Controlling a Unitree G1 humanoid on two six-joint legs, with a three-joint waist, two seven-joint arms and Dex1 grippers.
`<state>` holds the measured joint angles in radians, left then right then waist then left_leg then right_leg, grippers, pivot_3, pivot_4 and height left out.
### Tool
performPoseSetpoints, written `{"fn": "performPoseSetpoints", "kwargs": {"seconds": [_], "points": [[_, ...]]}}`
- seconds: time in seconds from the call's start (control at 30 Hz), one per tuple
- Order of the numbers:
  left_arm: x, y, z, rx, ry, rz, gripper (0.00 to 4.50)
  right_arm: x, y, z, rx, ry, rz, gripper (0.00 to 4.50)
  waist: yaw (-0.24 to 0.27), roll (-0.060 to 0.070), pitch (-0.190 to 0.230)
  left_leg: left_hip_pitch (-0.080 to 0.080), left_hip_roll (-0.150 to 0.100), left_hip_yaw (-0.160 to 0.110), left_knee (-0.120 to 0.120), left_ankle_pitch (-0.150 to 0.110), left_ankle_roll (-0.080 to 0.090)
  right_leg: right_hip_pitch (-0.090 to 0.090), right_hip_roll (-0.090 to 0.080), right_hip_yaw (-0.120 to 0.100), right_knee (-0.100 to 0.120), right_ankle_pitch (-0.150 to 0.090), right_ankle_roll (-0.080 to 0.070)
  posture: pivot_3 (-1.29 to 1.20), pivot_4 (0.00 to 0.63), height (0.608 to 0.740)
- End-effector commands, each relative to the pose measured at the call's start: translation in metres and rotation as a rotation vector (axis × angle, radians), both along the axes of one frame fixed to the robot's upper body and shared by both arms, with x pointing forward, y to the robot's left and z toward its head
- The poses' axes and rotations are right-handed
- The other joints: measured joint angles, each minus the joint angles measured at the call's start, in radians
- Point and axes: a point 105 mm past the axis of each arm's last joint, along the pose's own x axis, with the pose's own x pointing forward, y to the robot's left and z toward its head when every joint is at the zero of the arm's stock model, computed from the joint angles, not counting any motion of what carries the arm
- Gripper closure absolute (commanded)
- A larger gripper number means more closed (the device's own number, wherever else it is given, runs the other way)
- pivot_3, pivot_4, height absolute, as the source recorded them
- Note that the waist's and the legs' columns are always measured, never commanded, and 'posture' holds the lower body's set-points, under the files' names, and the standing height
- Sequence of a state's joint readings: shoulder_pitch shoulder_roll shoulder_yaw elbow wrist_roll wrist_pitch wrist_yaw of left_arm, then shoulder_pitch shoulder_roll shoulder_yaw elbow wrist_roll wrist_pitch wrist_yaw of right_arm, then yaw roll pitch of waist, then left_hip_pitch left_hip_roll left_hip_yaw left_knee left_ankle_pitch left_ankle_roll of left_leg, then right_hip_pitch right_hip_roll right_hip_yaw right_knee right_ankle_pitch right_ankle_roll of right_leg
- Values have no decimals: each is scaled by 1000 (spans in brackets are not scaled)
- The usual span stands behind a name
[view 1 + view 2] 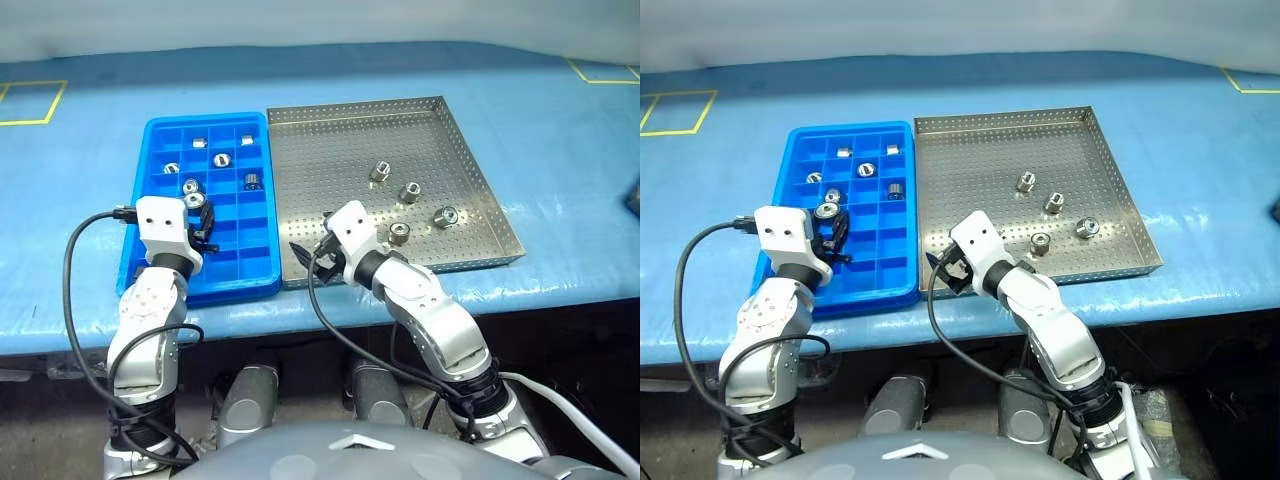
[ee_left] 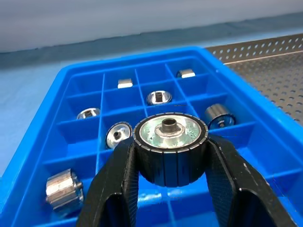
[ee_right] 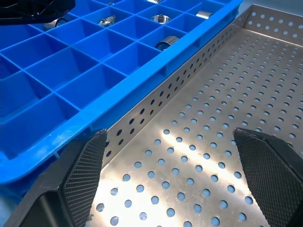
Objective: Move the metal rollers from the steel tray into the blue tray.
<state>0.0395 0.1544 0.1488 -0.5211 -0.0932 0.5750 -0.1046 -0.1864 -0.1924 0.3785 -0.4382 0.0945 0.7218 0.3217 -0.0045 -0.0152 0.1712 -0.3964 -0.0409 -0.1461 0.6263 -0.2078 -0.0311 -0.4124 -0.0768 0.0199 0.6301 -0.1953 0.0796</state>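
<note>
Black fingers (image 2: pixel 118 189) of the left gripper (image 2: pixel 170 187) clamp a metal roller (image 2: pixel 170 147) by its ribbed outer wall, above the blue tray (image 1: pixel 150 262).

Roller and grip look well matched: the piece appears solid steel, stiff and heavy for its size, its polished face likely slippery, so the ribbed side wall seems the safest place to hold it, squarely across the middle. Around it, several metal rollers (image 1: pixel 222 160) already sit in the tray's far compartments, while four more (image 1: pixel 409 191) lie loose on the perforated floor of the steel tray (image 1: pixel 470 150), touching the blue one along its side. Over the steel tray's near corner, the right gripper (image 3: pixel 173 163) hovers, fingers spread wide and empty, well apart from the nearest loose roller.
</note>
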Motion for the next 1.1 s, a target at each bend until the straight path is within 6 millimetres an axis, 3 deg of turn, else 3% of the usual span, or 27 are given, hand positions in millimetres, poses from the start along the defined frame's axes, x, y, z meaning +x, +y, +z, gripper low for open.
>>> {"fn": "performPoseSetpoints", "kwargs": {"seconds": [0.03, 0.07, 0.2, 0.33, 0.5, 0.7, 0.9, 1.1], "points": [[-14, 13, -6, -9, 38, 67, 2820, 0, 1, 12, 22, -47, 10, 0, -7, 0, 0, 0, 0, 0, 0, 0, 0, 0, 0, 0, 0, 0, 0, 60, 150, 740], [-16, 16, -9, -14, 54, 91, 2820, -1, 1, 11, 22, -45, 7, 0, -7, 0, 0, 0, 0, 0, -1, 0, 0, -1, 0, 0, 0, 0, 0, 50, 150, 740], [-22, 25, -15, -7, 87, 155, 1431, -1, -3, 10, 18, -38, -7, 0, -6, 0, 0, 0, 1, -1, -1, 0, 0, -1, 0, -1, 1, -1, -1, 44, 150, 740], [-22, 18, -18, -52, 105, 137, 93, -2, -4, 9, 20, -35, -16, 0, -7, 0, 0, 0, 0, 0, 0, 0, 0, 0, 0, -1, 0, -1, -1, 34, 150, 740], [-8, -5, 3, -55, 23, 18, 38, -1, -5, 10, 27, -35, -32, 0, -6, 0, 0, 0, 0, 0, -1, 0, 0, -1, 0, -1, 0, -1, -1, 29, 150, 740], [21, -52, 35, -81, -98, -247, 38, 1, -20, 15, 44, -49, -101, 0, -8, 0, 0, 0, 0, 0, 1, 0, 0, 0, 0, -1, 0, 0, -1, -9, 150, 740], [46, -101, 33, -58, -84, -493, 38, 0, -53, 18, 18, -73, -219, 0, -22, 0, 0, 0, 0, 0, 0, 0, 0, 0, 0, -1, 0, 0, -1, -87, 150, 740], [54, -148, 16, -60, -34, -693, 38, -8, -83, 14, -6, -65, -346, 0, -56, 1, -1, -1, 0, 2, 0, 0, 1, 0, 0, 0, -1, 0, 0, -195, 150, 740]]}}
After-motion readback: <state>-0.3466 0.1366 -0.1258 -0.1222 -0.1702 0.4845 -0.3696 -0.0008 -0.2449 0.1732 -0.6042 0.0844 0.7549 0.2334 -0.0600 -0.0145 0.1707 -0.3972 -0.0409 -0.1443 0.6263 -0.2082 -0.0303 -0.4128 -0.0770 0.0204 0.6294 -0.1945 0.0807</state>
